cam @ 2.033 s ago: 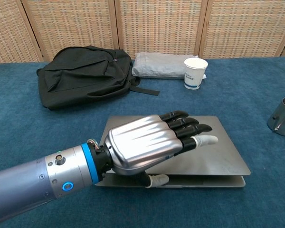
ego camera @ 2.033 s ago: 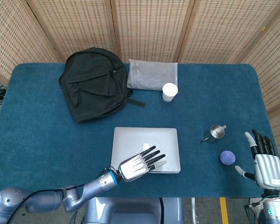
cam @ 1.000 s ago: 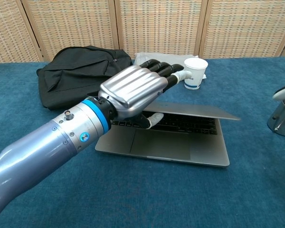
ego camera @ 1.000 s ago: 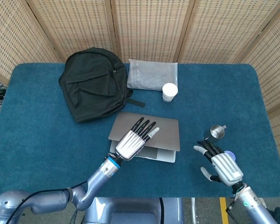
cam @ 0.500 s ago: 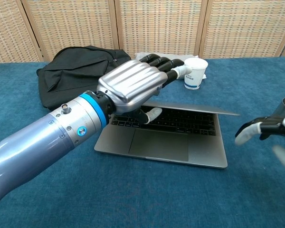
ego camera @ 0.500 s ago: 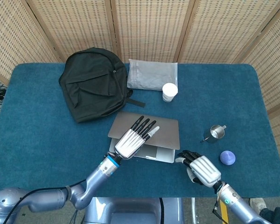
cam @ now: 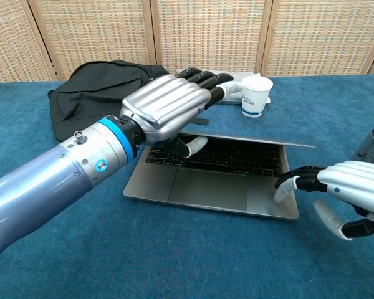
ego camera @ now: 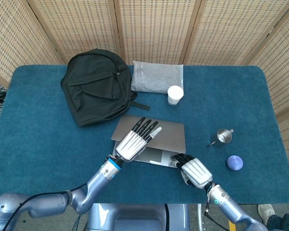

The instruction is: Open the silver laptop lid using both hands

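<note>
The silver laptop (ego camera: 166, 137) lies mid-table with its lid partly raised, the keyboard (cam: 237, 156) showing under it in the chest view. My left hand (ego camera: 135, 139) grips the lid's front edge, fingers (cam: 202, 78) stretched over the top and thumb tucked beneath. My right hand (ego camera: 195, 171) sits at the front right corner of the laptop's base (cam: 206, 187). Its curled fingertips (cam: 280, 190) touch that corner and it holds nothing.
A black backpack (ego camera: 96, 86) and a grey pouch (ego camera: 156, 77) lie at the back, with a paper cup (ego camera: 175, 94) just behind the laptop. Right of the laptop stand a small metal cup (ego camera: 224, 136) and a purple ball (ego camera: 235, 162).
My right hand has come in from the right to the base's front right corner. My left hand has lifted the lid from flat to partly raised.
</note>
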Robot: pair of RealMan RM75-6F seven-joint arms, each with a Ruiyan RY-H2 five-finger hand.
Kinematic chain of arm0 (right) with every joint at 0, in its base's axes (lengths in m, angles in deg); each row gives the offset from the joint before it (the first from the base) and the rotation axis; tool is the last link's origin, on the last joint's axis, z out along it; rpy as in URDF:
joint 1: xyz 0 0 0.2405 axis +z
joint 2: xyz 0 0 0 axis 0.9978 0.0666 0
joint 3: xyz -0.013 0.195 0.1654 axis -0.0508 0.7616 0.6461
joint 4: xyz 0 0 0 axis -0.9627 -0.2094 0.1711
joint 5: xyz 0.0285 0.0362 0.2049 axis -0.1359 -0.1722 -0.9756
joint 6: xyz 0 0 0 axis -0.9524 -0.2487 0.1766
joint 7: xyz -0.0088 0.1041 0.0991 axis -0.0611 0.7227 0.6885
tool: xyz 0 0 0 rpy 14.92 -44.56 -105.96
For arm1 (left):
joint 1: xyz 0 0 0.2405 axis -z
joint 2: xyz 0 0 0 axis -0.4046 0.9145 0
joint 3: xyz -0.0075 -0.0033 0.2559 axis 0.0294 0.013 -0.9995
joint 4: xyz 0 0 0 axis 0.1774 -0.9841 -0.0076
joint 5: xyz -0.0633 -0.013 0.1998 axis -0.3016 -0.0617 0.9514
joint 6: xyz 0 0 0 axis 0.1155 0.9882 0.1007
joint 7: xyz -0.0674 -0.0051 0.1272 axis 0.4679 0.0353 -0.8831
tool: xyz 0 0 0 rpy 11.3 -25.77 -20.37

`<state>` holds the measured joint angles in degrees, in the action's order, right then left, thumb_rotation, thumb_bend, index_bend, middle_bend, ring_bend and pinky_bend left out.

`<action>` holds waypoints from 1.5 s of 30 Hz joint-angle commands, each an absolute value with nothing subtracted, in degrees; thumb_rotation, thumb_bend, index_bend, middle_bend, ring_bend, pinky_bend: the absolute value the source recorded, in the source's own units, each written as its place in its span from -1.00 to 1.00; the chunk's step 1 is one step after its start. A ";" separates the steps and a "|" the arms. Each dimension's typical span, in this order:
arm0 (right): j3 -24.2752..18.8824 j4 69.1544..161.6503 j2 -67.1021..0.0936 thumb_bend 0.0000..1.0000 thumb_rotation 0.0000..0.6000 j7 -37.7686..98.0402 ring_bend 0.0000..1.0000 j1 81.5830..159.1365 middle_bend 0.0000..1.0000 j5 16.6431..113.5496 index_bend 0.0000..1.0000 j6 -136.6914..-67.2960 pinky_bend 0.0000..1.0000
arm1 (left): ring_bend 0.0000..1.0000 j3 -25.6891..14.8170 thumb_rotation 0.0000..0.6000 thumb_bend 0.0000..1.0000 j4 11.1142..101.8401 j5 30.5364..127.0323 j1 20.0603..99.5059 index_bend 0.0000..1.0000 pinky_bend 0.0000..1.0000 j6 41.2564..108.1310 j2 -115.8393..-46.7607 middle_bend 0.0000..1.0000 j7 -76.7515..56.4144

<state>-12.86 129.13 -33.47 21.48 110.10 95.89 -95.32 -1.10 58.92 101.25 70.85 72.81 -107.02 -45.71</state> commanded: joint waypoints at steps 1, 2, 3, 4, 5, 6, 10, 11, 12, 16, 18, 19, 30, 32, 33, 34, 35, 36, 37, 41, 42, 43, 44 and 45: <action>-12.06 129.01 -35.54 0.85 1.00 15.66 -0.76 110.32 -0.70 92.37 -0.50 -93.74 -0.51 | -1.00 -1.05 1.00 -0.05 59.04 101.22 70.95 -1.00 -1.00 73.03 -106.78 -1.00 -45.34; -12.00 129.01 -35.90 0.88 1.00 14.04 -0.76 110.29 -0.71 91.61 -0.50 -93.47 -0.51 | -1.00 -1.01 1.00 -0.05 59.09 101.18 70.95 -1.00 -1.00 73.11 -106.74 -1.00 -45.19; -11.86 129.11 -36.46 0.89 1.00 11.71 -0.77 110.24 -0.71 90.44 -0.50 -93.17 -0.51 | -1.00 -0.98 1.00 -0.05 59.13 101.17 71.00 -1.00 -1.00 73.24 -106.73 -1.00 -45.02; -11.72 129.21 -36.87 0.90 1.00 10.18 -0.77 110.18 -0.72 89.57 -0.50 -93.02 -0.51 | -1.00 -0.99 1.00 -0.05 59.12 101.19 71.04 -1.00 -1.00 73.31 -106.72 -1.00 -44.94; -11.57 129.47 -37.45 0.90 1.00 8.20 -0.77 110.09 -0.72 88.37 -0.50 -92.89 -0.51 | -1.00 -1.03 1.00 -0.05 59.09 101.17 71.06 -1.00 -1.00 73.39 -106.69 -1.00 -44.85; -11.51 129.65 -37.78 0.91 1.00 7.05 -0.77 110.02 -0.72 87.65 -0.50 -92.85 -0.51 | -1.00 -1.07 1.00 -0.05 59.08 101.18 71.08 -1.00 -1.00 73.44 -106.66 -1.00 -44.82; -11.40 130.41 -38.62 0.91 1.00 2.38 -0.77 109.94 -0.72 85.05 -0.50 -92.94 -0.51 | -1.00 -1.07 1.00 -0.05 59.01 101.13 71.32 -1.00 -1.00 73.50 -106.45 -1.00 -44.78; -11.47 130.76 -38.65 0.91 1.00 1.46 -0.77 109.93 -0.72 84.49 -0.50 -92.96 -0.51 | -1.00 -1.05 1.00 -0.05 59.01 101.08 71.39 -1.00 -1.00 73.51 -106.40 -1.00 -44.74; -11.56 131.02 -38.62 0.91 1.00 0.92 -0.77 109.95 -0.72 84.20 -0.50 -92.94 -0.51 | -1.00 -1.04 1.00 -0.05 59.00 101.03 71.44 -1.00 -1.00 73.49 -106.37 -1.00 -44.72; -12.20 131.93 -38.40 0.90 1.00 -0.99 -0.77 110.11 -0.72 83.97 -0.50 -93.03 -0.51 | -1.00 -0.92 1.00 -0.05 58.93 100.88 71.74 -1.00 -1.00 73.38 -106.22 -1.00 -44.81; -12.53 132.69 -38.34 0.91 1.00 -1.33 -0.77 110.18 -0.72 83.71 -0.50 -93.07 -0.51 | -1.00 -0.45 1.00 -0.05 59.08 100.80 72.00 -1.00 -1.00 73.60 -105.96 -1.00 -44.91; -12.57 133.21 -38.21 0.91 1.00 -1.19 -0.77 110.28 -0.72 83.62 -0.50 -93.07 -0.51 | -1.00 -0.03 1.00 -0.05 59.18 101.00 72.36 -1.00 -1.00 73.68 -105.43 -1.00 -45.45; -13.13 134.79 -37.64 0.91 1.00 -1.26 -0.77 111.60 -0.72 83.24 -0.50 -92.80 -0.51 | -1.00 3.19 1.00 -0.06 59.65 97.87 74.41 -1.00 -1.00 71.92 -101.91 -1.00 -47.71; -13.19 134.71 -37.69 0.91 1.00 -1.23 -0.77 111.89 -0.72 83.14 -0.50 -92.65 -0.51 | -1.00 3.67 1.00 -0.06 59.23 97.32 74.81 -1.00 -1.00 71.69 -101.46 -1.00 -47.65; -13.21 134.67 -37.70 0.90 1.00 -1.27 -0.77 112.03 -0.72 83.07 -0.50 -92.60 -0.51 | -1.00 3.84 1.00 -0.06 58.90 97.25 75.05 -1.00 -1.00 71.62 -101.15 -1.00 -47.73; -13.23 134.69 -37.69 0.91 1.00 -1.25 -0.77 112.16 -0.72 82.99 -0.50 -92.55 -0.51 | -1.00 4.05 1.00 -0.06 58.56 97.13 75.28 -1.00 -1.00 71.55 -100.78 -1.00 -47.87; -13.30 134.77 -37.65 0.91 1.00 -1.13 -0.77 112.26 -0.72 82.89 -0.50 -92.53 -0.51 | -1.00 4.38 1.00 -0.06 58.28 96.90 75.54 -1.00 -1.00 71.50 -100.26 -1.00 -47.89; -13.37 134.86 -37.61 0.91 1.00 -0.99 -0.77 112.33 -0.72 82.86 -0.50 -92.53 -0.51 | -1.00 4.70 1.00 -0.06 58.14 96.63 75.69 -1.00 -1.00 71.49 -99.86 -1.00 -47.78; -13.44 134.93 -37.57 0.91 1.00 -0.84 -0.77 112.39 -0.72 82.85 -0.50 -92.56 -0.51 | -1.00 5.00 1.00 -0.06 58.04 96.33 75.81 -1.00 -1.00 71.46 -99.42 -1.00 -47.65; -13.51 134.47 -37.76 0.90 1.00 -0.17 -0.77 112.80 -0.72 82.91 -0.50 -92.71 -0.51 | -1.00 5.81 1.00 -0.07 57.30 94.64 76.37 -1.00 -1.00 70.75 -97.49 -1.00 -47.85; -13.49 134.35 -37.83 0.90 1.00 -0.03 -0.77 112.86 -0.72 82.84 -0.50 -92.69 -0.51 | -1.00 5.79 1.00 -0.08 57.08 94.56 76.49 -1.00 -1.00 70.66 -97.27 -1.00 -48.02; -13.48 134.20 -37.93 0.90 1.00 0.12 -0.77 112.94 -0.72 82.72 -0.50 -92.66 -0.51 | -1.00 5.74 1.00 -0.08 56.71 94.47 76.67 -1.00 -1.00 70.55 -96.98 -1.00 -48.21; -13.49 134.12 -38.00 0.90 1.00 0.20 -0.77 112.99 -0.72 82.68 -0.50 -92.66 -0.51 | -1.00 5.70 1.00 -0.08 56.48 94.41 76.78 -1.00 -1.00 70.49 -96.83 -1.00 -48.27; -13.54 133.99 -38.10 0.91 1.00 0.26 -0.77 113.06 -0.72 82.68 -0.50 -92.68 -0.51 | -1.00 5.70 1.00 -0.08 56.05 94.28 76.91 -1.00 -1.00 70.47 -96.66 -1.00 -48.16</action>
